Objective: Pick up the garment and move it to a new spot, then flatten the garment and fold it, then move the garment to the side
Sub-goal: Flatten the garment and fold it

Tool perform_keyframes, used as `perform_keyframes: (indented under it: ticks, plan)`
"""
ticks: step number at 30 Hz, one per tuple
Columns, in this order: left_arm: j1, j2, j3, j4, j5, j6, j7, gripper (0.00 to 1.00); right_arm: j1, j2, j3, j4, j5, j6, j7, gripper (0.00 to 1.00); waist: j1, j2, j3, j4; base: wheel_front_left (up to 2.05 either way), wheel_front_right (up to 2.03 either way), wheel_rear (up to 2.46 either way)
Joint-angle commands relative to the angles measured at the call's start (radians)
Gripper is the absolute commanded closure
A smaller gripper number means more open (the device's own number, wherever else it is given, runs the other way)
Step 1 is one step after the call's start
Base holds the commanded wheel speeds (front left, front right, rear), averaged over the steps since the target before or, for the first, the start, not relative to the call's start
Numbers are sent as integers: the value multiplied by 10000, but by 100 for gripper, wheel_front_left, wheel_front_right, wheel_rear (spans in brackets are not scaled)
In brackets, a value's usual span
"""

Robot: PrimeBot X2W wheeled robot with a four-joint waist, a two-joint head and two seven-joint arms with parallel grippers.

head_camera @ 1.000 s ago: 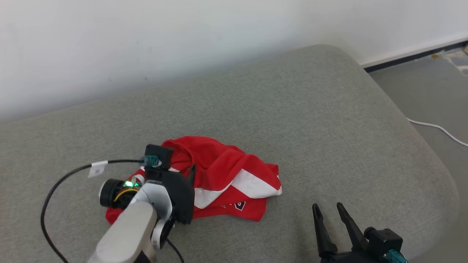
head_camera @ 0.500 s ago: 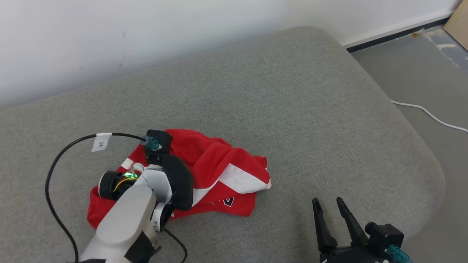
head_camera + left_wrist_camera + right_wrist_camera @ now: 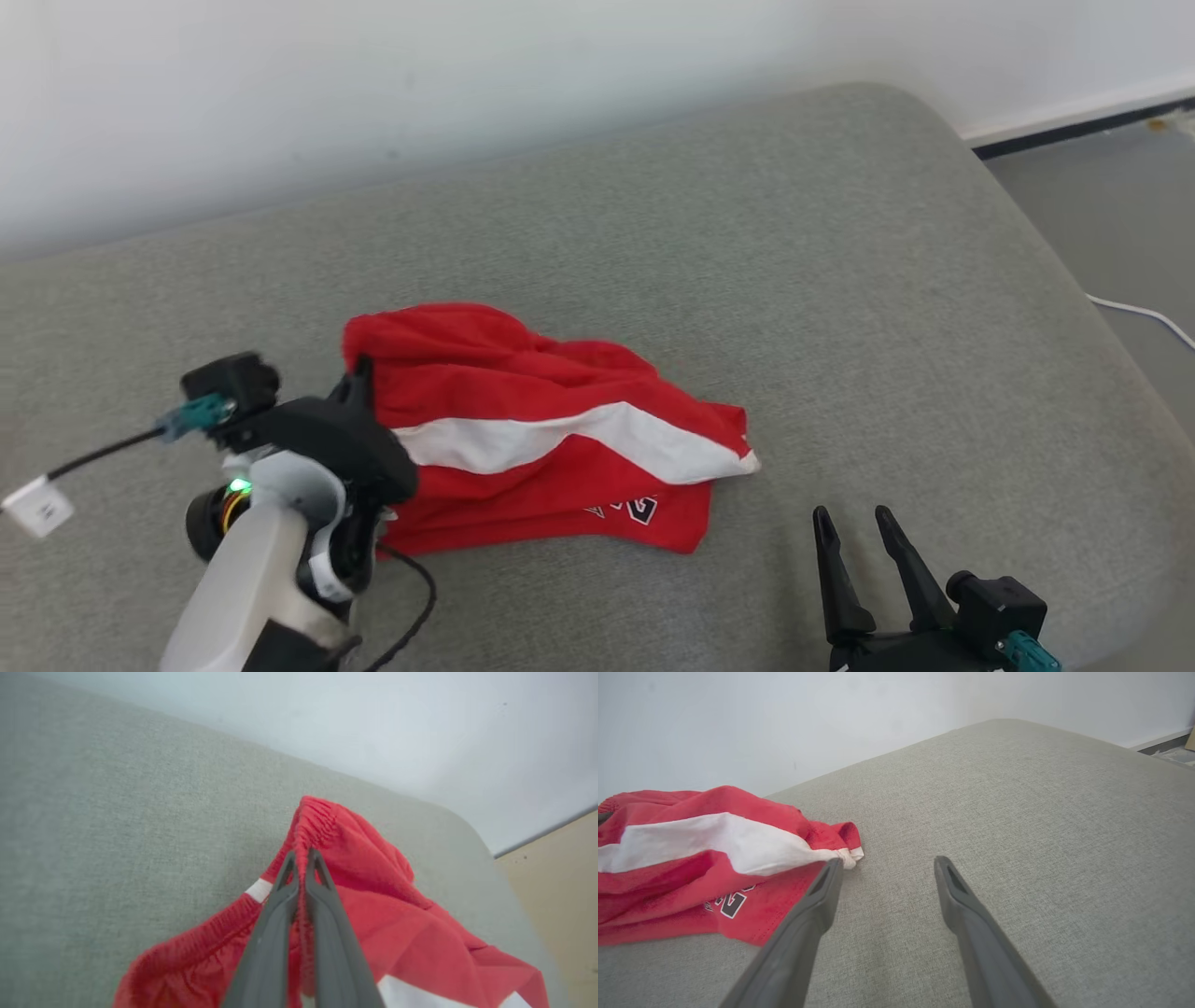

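Observation:
The garment [image 3: 541, 434] is a pair of red shorts with a white stripe and dark lettering, crumpled on the grey cushion [image 3: 747, 280]. My left gripper [image 3: 302, 856] is shut on the gathered red waistband, which bunches up between its fingers in the left wrist view. In the head view that gripper [image 3: 359, 373] stands at the garment's left edge, and the fabric stretches away to the right. My right gripper [image 3: 851, 523] is open near the front edge, to the right of the garment [image 3: 705, 858] and apart from it, nothing between its fingers [image 3: 822, 891].
The cushion runs back to a white wall [image 3: 373, 93]. Its rounded right end drops to a grey floor [image 3: 1120, 215] where a white cable [image 3: 1144, 313] lies. A black cable [image 3: 93, 453] with a white tag trails from my left wrist.
My left gripper has closed on the waistband and pulled it left, drawing the garment out wider. The head camera has shifted. The right gripper stays open in place.

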Motion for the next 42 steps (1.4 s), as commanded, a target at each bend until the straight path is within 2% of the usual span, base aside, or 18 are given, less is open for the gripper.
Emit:
perform_keyframes:
  ticks: [1,7,11,14,15,16,17,23,27,31,35,42]
  plan:
    - [471,26,279,-410,-276,110,-123,100,87,15,-61,-59,-119,35,-48,0,0,-1,-105,457,0,0,0]
    - [2031,68,873,-1893,-1059,556,245,100,163,12,-89,-101,-233,35,-49,0,0,-1,-222,914,0,0,0]
    - [2951,221,1126,-2762,-1052,997,157,100,190,17,-76,-106,-301,35,-49,0,0,-1,-295,1049,0,0,0]
    - [3455,315,1050,-3276,-921,1054,128,100,200,15,-100,-83,-363,35,-49,0,0,-1,-338,1112,0,0,0]
    - [3562,358,1014,-3427,-840,1010,23,39,204,15,-104,-77,-378,35,-49,0,0,-1,-346,1129,0,0,0]
    - [3562,358,1014,-3427,-840,1010,23,39,204,15,-104,-77,-378,35,-49,0,0,-1,-346,1129,0,0,0]
    - [3650,480,893,-3548,-639,938,-123,0,204,15,-112,-73,-378,35,-49,0,0,-1,-358,1148,0,0,0]
    - [4371,777,361,-3683,255,792,-962,0,260,12,-189,-29,-484,35,-46,0,0,-1,-573,1225,0,0,0]
    - [4923,1044,125,-3752,1061,907,-1922,0,382,15,-442,-106,-657,35,1,0,0,-1,-768,1346,0,0,0]
    - [5421,1058,-65,-4093,1690,792,-2952,0,602,17,-713,-197,-764,35,71,0,0,-1,-991,1542,0,0,0]
    - [5904,782,79,-4597,2252,667,-3284,0,711,17,-844,-257,-802,35,129,0,0,-1,-1194,1681,0,0,0]
    - [6687,182,941,-5978,4385,382,-3298,0,731,14,-836,-291,-669,35,114,0,0,-1,-1315,1840,0,0,0]
